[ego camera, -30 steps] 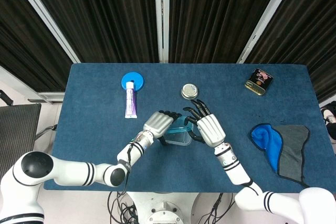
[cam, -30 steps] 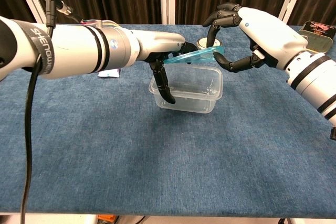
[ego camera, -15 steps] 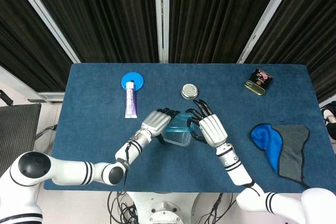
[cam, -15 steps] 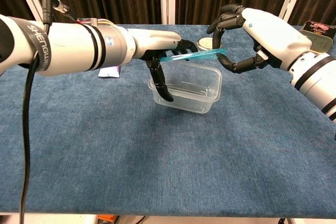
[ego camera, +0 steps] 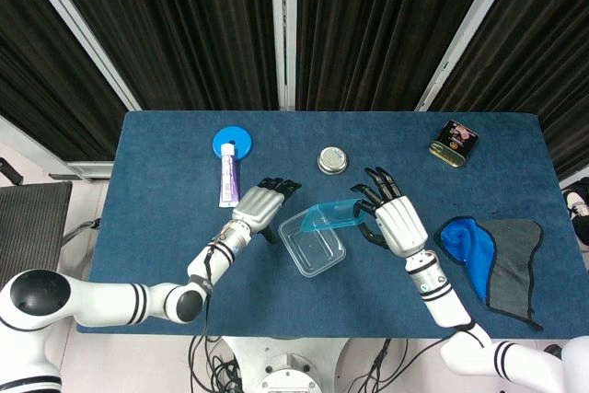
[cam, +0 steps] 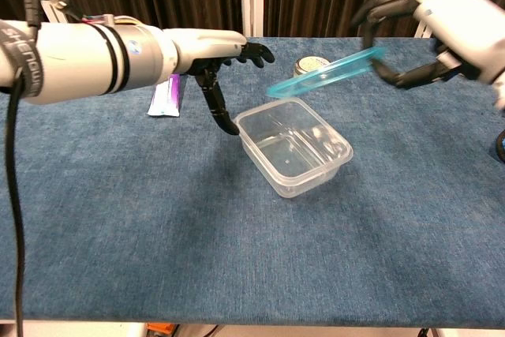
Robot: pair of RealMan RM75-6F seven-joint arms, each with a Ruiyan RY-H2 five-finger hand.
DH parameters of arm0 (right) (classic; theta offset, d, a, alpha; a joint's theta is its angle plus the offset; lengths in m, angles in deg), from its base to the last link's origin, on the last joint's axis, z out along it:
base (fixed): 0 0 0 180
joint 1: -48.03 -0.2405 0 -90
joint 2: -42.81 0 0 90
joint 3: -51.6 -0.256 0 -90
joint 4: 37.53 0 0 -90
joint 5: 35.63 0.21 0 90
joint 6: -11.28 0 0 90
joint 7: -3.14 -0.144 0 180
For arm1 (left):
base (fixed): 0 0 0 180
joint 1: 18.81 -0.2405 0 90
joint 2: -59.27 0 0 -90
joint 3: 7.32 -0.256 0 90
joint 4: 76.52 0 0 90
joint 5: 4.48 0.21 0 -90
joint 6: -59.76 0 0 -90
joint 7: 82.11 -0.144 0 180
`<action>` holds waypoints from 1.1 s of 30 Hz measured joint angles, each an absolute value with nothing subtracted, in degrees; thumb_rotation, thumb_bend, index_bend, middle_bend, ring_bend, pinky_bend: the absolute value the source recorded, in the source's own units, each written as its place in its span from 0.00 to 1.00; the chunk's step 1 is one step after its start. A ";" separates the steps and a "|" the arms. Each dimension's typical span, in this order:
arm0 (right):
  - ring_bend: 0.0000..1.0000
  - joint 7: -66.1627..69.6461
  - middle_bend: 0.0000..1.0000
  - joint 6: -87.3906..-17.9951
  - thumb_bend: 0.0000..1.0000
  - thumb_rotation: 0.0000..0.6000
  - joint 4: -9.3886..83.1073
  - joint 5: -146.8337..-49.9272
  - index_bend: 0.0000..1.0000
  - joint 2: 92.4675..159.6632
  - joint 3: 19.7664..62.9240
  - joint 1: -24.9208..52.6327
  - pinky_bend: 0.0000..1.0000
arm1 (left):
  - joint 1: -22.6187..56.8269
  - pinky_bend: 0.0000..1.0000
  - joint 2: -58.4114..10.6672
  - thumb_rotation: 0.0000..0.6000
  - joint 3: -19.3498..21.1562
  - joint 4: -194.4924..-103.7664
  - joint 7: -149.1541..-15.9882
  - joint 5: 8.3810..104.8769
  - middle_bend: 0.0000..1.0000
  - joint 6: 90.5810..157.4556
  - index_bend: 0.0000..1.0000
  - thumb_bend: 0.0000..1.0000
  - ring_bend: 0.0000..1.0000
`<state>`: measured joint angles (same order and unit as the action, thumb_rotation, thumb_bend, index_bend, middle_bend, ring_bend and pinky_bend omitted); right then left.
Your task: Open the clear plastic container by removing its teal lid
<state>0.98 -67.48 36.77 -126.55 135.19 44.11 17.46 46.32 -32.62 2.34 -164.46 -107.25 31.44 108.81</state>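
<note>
The clear plastic container (ego camera: 314,246) (cam: 296,144) stands open on the blue table, turned at an angle. My right hand (ego camera: 394,223) (cam: 418,29) holds the teal lid (ego camera: 333,215) (cam: 325,74) tilted in the air, above and to the right of the container. My left hand (ego camera: 259,206) (cam: 217,57) hovers just left of the container with its fingers spread, holding nothing and apart from the container's wall.
A toothpaste tube (ego camera: 228,180) (cam: 164,97) and a blue disc (ego camera: 233,143) lie at the back left. A small round tin (ego camera: 332,160) (cam: 310,65) sits behind the container. A dark tin (ego camera: 454,143) is at the back right, a blue and grey cloth (ego camera: 497,260) at the right.
My right hand has lifted the teal lid up and to the right, clear of the container. My left hand let go and drew back left. The container has turned and shifted slightly.
</note>
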 measured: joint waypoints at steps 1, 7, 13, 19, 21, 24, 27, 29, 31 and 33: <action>0.00 1.02 0.27 -68.17 0.71 1.00 37.00 -126.46 0.74 134.32 43.87 17.86 0.00 | 46.01 0.07 -32.35 1.00 2.25 -164.61 -107.04 31.69 0.03 108.92 0.04 0.00 0.00; 0.00 1.07 0.28 -69.49 0.71 1.00 35.83 -125.01 0.74 131.44 42.65 19.29 0.00 | 43.29 0.06 -29.72 1.00 1.68 -166.09 -105.62 34.39 0.03 111.24 0.04 0.00 0.00; 0.00 0.73 0.27 -68.55 0.68 1.00 29.27 -124.14 0.67 132.54 42.72 19.38 0.00 | 39.01 0.05 -26.07 1.00 0.79 -167.91 -103.71 38.65 0.03 115.73 0.04 0.00 0.00; 0.00 0.42 0.09 -64.90 0.32 0.97 23.48 -123.78 0.18 135.91 45.27 19.54 0.00 | 33.53 0.05 -21.41 1.00 0.32 -169.85 -99.83 42.26 0.03 120.03 0.04 0.00 0.00; 0.00 0.87 0.04 -63.62 0.22 0.89 24.22 -123.48 0.03 135.87 46.15 19.85 0.00 | 31.62 0.05 -19.47 1.00 0.16 -170.70 -98.07 43.49 0.03 120.77 0.04 0.00 0.00; 0.00 1.19 0.00 -61.44 0.13 0.83 27.09 -122.76 0.00 135.02 47.33 20.39 0.00 | 28.86 0.05 -16.16 1.00 -0.68 -171.87 -95.71 46.08 0.03 121.21 0.04 0.00 0.00; 0.00 1.62 0.00 -58.64 0.07 0.80 30.83 -121.68 0.00 132.95 48.17 20.67 0.00 | 26.97 0.05 -13.21 1.00 -1.72 -172.78 -93.74 47.83 0.03 120.96 0.04 0.00 0.00; 0.00 2.03 0.00 -57.05 0.05 0.80 33.74 -120.98 0.00 130.88 48.50 20.73 0.00 | 25.15 0.05 -10.76 1.00 -2.62 -173.51 -91.98 49.20 0.03 120.80 0.04 0.00 0.00; 0.00 2.93 0.00 -56.06 0.04 0.79 36.79 -120.34 0.00 128.41 48.63 20.82 0.00 | 23.27 0.05 -8.80 1.00 -3.37 -174.05 -90.52 50.43 0.03 120.97 0.04 0.00 0.00; 0.00 3.78 0.00 -55.83 0.04 0.79 39.32 -119.91 0.00 126.16 48.60 21.01 0.00 | 21.10 0.05 -7.15 1.00 -4.16 -174.51 -89.09 51.81 0.03 121.67 0.04 0.00 0.00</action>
<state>3.78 -55.83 39.32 -119.91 126.16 48.60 21.01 21.10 -7.15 -4.16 -174.51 -89.09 51.81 121.67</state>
